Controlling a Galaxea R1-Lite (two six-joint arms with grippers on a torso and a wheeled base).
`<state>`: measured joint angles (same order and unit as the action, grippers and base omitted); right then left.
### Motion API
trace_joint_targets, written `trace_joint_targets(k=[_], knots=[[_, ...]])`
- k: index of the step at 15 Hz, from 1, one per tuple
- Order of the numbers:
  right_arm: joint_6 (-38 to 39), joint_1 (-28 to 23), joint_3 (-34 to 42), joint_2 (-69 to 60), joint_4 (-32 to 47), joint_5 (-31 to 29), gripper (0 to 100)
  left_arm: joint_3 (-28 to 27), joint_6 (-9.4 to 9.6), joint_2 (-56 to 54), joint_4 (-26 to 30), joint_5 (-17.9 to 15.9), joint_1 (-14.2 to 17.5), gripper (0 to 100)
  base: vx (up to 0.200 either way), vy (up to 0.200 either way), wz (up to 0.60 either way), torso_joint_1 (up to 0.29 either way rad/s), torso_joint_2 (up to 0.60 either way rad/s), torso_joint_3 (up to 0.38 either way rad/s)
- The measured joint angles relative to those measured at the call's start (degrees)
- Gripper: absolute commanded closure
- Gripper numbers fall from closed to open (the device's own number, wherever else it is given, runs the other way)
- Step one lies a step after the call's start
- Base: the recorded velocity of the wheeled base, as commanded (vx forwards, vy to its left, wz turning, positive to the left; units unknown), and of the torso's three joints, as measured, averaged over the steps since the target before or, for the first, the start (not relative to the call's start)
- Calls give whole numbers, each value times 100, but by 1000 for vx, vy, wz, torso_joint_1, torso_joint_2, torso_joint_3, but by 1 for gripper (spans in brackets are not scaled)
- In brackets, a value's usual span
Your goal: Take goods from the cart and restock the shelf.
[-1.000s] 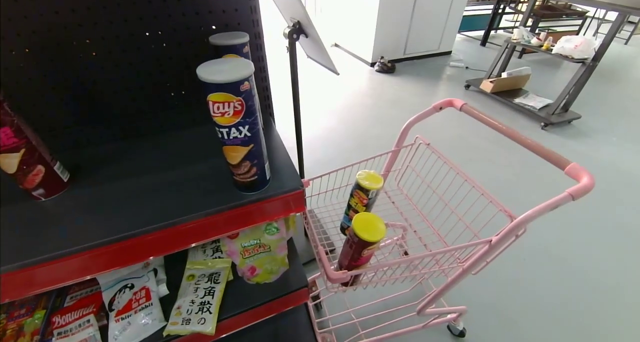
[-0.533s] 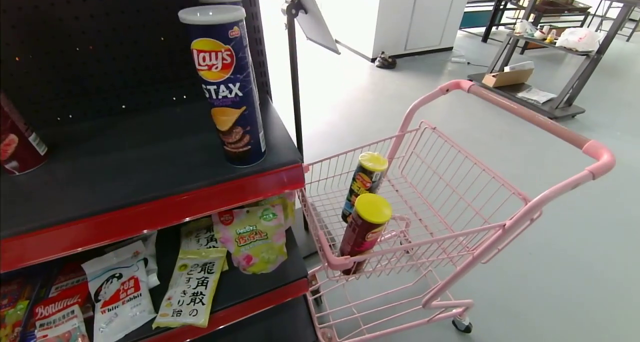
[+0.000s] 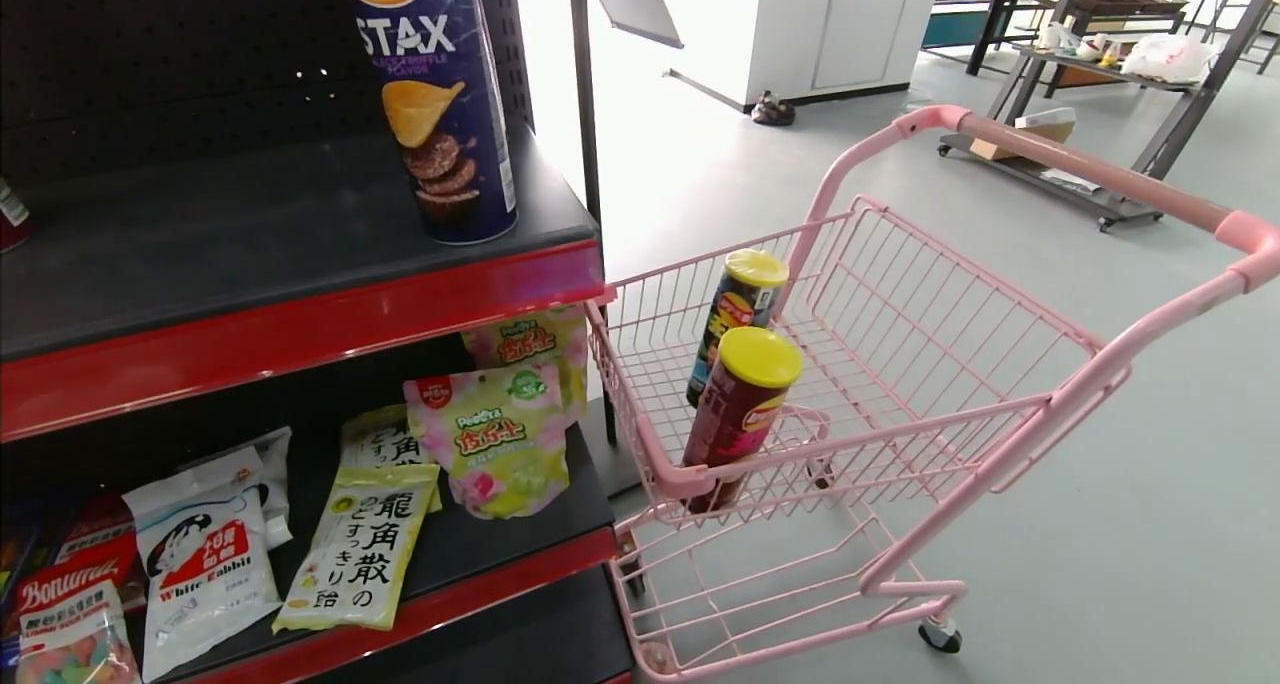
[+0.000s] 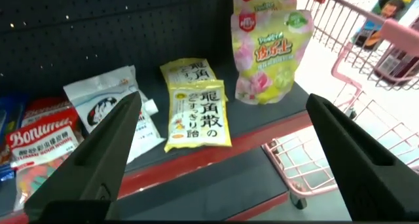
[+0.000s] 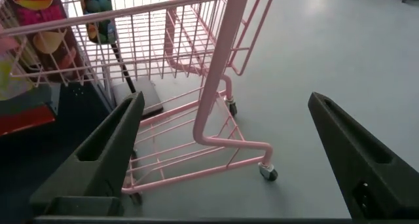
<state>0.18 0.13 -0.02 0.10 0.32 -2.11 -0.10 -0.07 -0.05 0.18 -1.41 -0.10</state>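
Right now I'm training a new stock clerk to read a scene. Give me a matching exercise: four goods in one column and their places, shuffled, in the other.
Things
1. blue chip can
2. maroon can
3. pink pouch
4. yellow-green sachet

Places
A. lying flat on the lower shelf
B. upright on the upper shelf
C. inside the pink cart
D. standing on the lower shelf, at the end nearest the cart

Pairs: 1-B; 2-C; 3-D; 4-A
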Motion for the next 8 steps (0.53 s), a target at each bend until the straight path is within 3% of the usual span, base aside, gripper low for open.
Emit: trace_joint_targets(k=[4, 8], knots=[[0, 2, -2, 0, 1, 1, 0, 0, 0, 0, 0, 0, 0, 0, 0, 0, 0, -45, 452, 402], [-32, 0, -7, 0, 4, 17, 0, 0, 0, 0, 0, 0, 0, 0, 0, 0, 0, -15, 132, 126]])
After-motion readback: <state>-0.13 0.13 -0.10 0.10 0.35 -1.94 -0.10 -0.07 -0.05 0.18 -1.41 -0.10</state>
